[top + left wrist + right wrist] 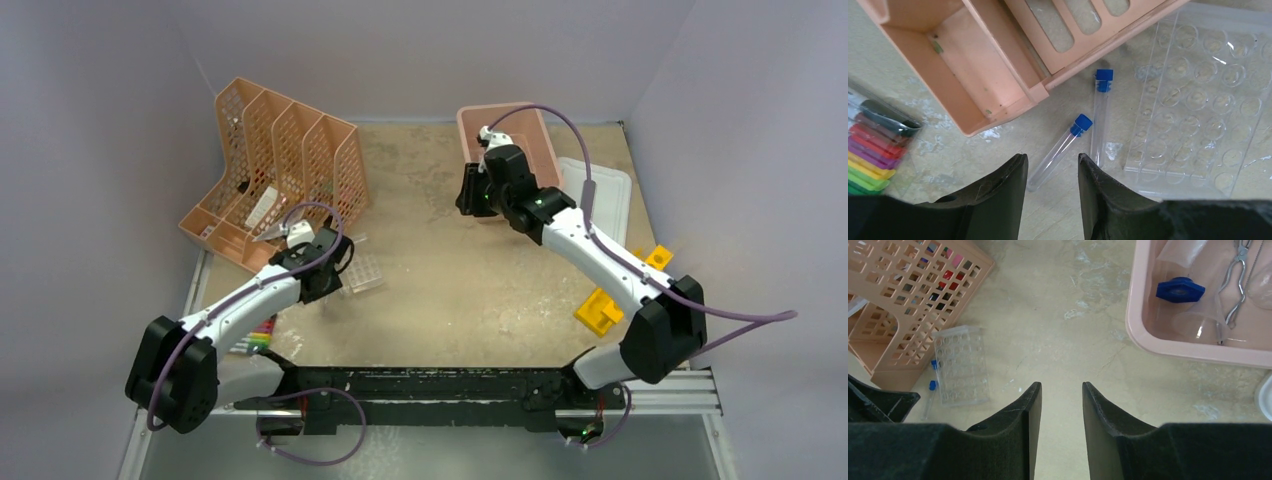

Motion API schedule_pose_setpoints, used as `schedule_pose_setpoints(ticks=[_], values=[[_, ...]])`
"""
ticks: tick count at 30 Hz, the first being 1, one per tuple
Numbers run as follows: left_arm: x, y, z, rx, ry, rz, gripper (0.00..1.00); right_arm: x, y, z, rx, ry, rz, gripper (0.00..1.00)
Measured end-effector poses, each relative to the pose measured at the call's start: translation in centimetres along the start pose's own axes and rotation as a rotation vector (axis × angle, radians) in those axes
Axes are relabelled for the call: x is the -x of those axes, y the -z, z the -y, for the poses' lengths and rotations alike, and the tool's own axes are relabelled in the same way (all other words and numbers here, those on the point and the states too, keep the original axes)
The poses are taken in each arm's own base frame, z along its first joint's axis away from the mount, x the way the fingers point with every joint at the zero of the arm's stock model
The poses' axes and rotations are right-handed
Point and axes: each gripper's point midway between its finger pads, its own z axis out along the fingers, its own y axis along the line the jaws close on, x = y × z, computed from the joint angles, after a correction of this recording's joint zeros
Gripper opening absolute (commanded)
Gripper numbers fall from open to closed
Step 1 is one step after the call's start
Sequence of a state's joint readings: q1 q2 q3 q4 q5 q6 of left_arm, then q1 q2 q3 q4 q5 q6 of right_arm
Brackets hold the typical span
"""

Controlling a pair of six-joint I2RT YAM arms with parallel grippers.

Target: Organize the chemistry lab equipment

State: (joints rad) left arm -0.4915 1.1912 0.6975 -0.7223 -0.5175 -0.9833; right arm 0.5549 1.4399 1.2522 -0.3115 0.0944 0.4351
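- The left pincer (1050, 160) hangs released above the tabletop (948, 165). Its jaws are apart and grip nothing.
- A slanted blue-capped tube (1058, 150) lies flat on the tabletop, its bottom end showing under the gap between the jaws.
- An upright-lying blue-capped tube (1099, 120) lies just beside it, close along the edge of the clear tube rack (1198, 100).
- Both tubes lie between the rack and the orange file organiser (983, 75).
- A pack of coloured markers (873, 150) lies on the organiser's other side.
- The right pincer (1060, 387) is released too, empty, above bare tabletop near a pink tub (1168, 347).
- In the tub lie a clear flask with blue base (1180, 290), on its side, and metal forceps (1238, 275).
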Motion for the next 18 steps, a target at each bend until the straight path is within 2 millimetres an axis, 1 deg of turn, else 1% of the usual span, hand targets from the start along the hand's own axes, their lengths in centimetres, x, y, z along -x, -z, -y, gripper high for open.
schedule_pose_setpoints(ticks=[5,11,15,17,18], values=[[-1.1,-1.0,0.6,-0.035,0.017,-0.025,0.42,-0.2,-1.3,-0.2,0.007,0.012,-0.006,0.36],[-2.3,-1.8,1.3,-0.063,0.019,-0.061,0.42,0.3,-2.0,-0.7,0.026,0.045,-0.009,0.35],[-3.1,-2.1,1.2,-0.070,0.015,-0.083,0.38,0.3,-2.0,-0.8,0.036,0.063,-0.009,0.35],[-3.3,-2.1,1.2,-0.071,0.014,-0.089,0.34,0.4,-2.0,-0.8,0.038,0.072,-0.007,0.35],[-3.5,-2.2,1.1,-0.072,0.013,-0.095,0.30,0.5,-2.0,-0.9,0.040,0.076,-0.004,0.34]])
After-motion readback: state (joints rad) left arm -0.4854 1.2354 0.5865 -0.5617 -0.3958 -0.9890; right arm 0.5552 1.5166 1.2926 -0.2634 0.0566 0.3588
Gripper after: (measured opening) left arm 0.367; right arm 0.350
